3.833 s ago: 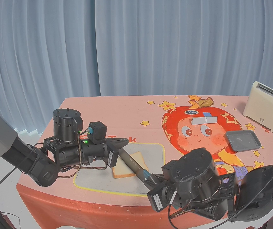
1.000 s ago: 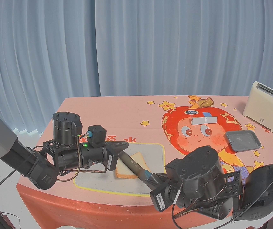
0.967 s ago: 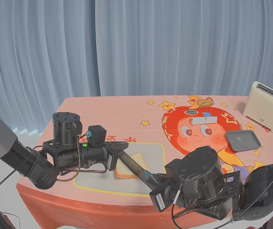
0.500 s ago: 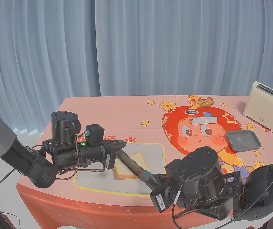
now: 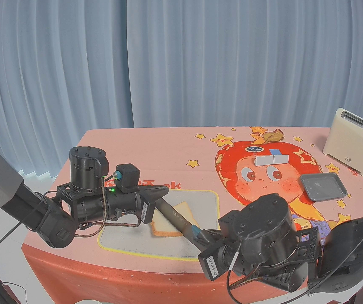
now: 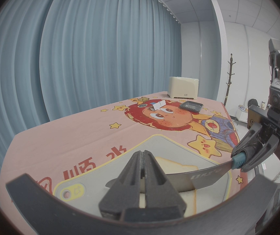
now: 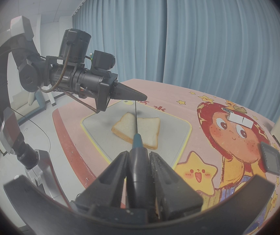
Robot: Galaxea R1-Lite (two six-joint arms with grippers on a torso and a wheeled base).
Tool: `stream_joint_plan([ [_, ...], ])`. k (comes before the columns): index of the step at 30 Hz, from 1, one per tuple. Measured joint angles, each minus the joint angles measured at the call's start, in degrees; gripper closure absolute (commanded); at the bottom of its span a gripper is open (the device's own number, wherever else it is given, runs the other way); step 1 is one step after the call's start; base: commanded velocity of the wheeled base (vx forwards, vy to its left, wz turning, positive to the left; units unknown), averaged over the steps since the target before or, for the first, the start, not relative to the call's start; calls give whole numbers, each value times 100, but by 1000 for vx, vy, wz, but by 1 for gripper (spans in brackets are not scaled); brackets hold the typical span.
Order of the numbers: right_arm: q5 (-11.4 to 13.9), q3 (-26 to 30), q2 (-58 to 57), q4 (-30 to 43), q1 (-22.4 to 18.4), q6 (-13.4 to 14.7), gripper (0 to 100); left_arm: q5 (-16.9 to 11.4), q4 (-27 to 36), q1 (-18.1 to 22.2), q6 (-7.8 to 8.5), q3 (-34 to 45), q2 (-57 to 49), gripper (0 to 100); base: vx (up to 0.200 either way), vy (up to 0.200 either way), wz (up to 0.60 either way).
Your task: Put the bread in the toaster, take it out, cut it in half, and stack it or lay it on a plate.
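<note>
A slice of bread [image 5: 188, 213] lies on the grey cutting mat [image 5: 122, 237] near the table's front left. The knife [image 5: 174, 217] stands edge-down across the slice [image 7: 147, 130], and my right gripper [image 7: 139, 159] is shut on its blue-tipped handle [image 7: 137, 141]. From the left, my left gripper [image 5: 163, 189] is shut with nothing between its fingers [image 6: 142, 155]. It hovers over the far end of the blade [image 6: 205, 177]; whether it touches the blade is unclear. The cream toaster [image 5: 353, 140] stands at the back right, with a dark tray-like plate [image 5: 323, 186] in front of it.
A small white block with a blue piece [image 5: 272, 159] sits on the printed tablecloth in the middle of the table. The table's front edge runs just below the mat. Curtains hang behind the table.
The left arm has shifted slightly to the left and back again. The right arm has risen a little since the earliest frame. The knife stays across the bread.
</note>
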Motion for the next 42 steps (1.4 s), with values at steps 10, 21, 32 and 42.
stream_joint_plan([
  [10, -2, 11, 60, 5, 16, 0, 100, 7, -20, 0, 2, -30, 2, 100, 0, 0, 0],
  [21, 7, 33, -108, 76, 10, -23, 100, 10, -77, -138, 0, 158, 2, 100, 0, 0, 0],
  [32, 5, -23, 82, -15, 30, 18, 100, 13, -9, 16, 2, 7, 0, 100, 0, 0, 0],
  [42, 9, 21, 11, 73, 52, -11, 100, 11, -55, -30, 0, 68, 2, 100, 0, 0, 0],
])
